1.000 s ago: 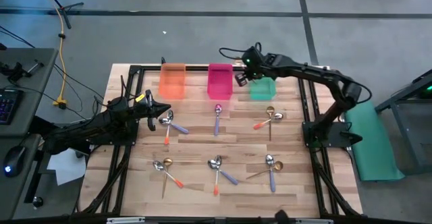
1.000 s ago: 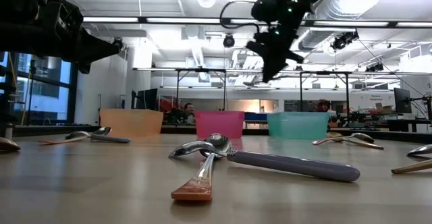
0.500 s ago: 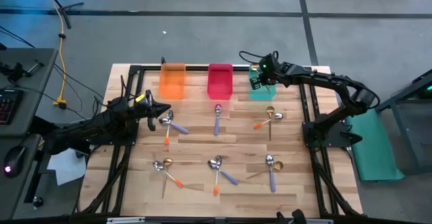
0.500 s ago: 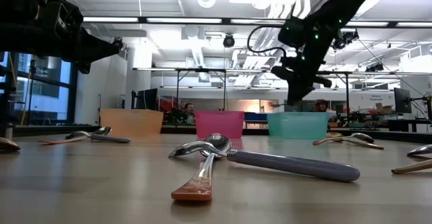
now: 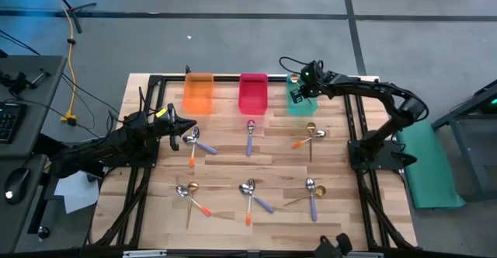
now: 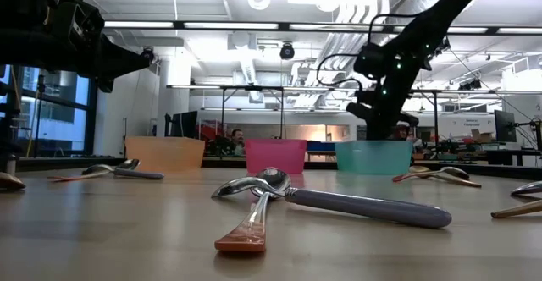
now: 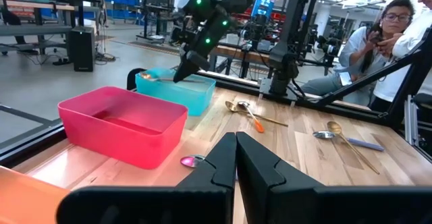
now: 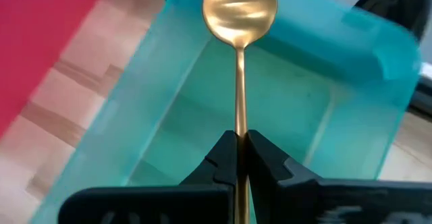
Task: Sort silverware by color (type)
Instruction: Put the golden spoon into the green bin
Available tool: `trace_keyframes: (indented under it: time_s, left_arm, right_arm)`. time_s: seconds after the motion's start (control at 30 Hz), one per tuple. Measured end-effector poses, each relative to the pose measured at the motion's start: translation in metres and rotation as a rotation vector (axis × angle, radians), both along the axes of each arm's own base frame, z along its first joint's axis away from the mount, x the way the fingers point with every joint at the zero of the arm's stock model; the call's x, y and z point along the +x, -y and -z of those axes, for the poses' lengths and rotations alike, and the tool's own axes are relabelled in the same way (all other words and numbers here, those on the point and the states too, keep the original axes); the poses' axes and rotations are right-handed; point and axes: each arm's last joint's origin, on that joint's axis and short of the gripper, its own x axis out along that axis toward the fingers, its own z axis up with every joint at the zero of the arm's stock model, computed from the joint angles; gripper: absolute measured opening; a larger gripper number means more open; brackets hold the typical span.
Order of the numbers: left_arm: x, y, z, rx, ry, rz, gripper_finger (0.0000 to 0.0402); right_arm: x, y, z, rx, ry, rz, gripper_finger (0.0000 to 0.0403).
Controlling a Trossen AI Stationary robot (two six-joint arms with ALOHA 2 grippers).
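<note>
My right gripper (image 8: 239, 137) hangs over the translucent green bin (image 5: 301, 102) at the table's far edge, shut on an all-gold spoon (image 8: 239, 8). In the left wrist view that spoon's bowl (image 7: 148, 77) shows just above the green bin's rim (image 7: 177, 88). My left gripper (image 7: 236, 142) is shut and waits above the table's left side, near a purple-handled and an orange-handled spoon (image 5: 192, 141). Several more spoons lie flat on the wood, crossed in pairs, such as one pair (image 5: 250, 194), and a purple one (image 5: 250, 134) lies alone. My right gripper pinches the gold spoon's thin handle (image 8: 239, 119) between its two fingers. The handle runs on past the fingertips, bowl end foremost. The fingers come slanting down from above. The spoon is lifted clear, over the green bin's inside (image 8: 202, 123).
An orange bin (image 5: 199, 92) and a pink bin (image 5: 252, 93) stand left of the green one along the far edge. A black frame rims the table (image 5: 155, 165). People sit in the room beyond the right side (image 7: 378, 42).
My right gripper has carried the gold spoon from beside the pink bin toward the table's right, over the green bin, and has come down toward it. It has stayed shut on the spoon.
</note>
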Motion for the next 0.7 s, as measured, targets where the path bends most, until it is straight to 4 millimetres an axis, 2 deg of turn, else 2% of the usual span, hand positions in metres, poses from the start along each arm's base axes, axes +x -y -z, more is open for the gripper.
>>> trace_keyframes:
  time_s: [0.37,0.7]
  left_arm:
    - [0.000,0.000,0.000,0.000,0.000,0.000,0.0003]
    - [0.000,0.000,0.000,0.000,0.000,0.000,0.0003]
  right_arm:
    - [0.005,0.006,0.023,0.041,-0.039,0.005,0.0000]
    - [0.003,0.007,0.025,0.047,-0.050,0.001,0.0004]
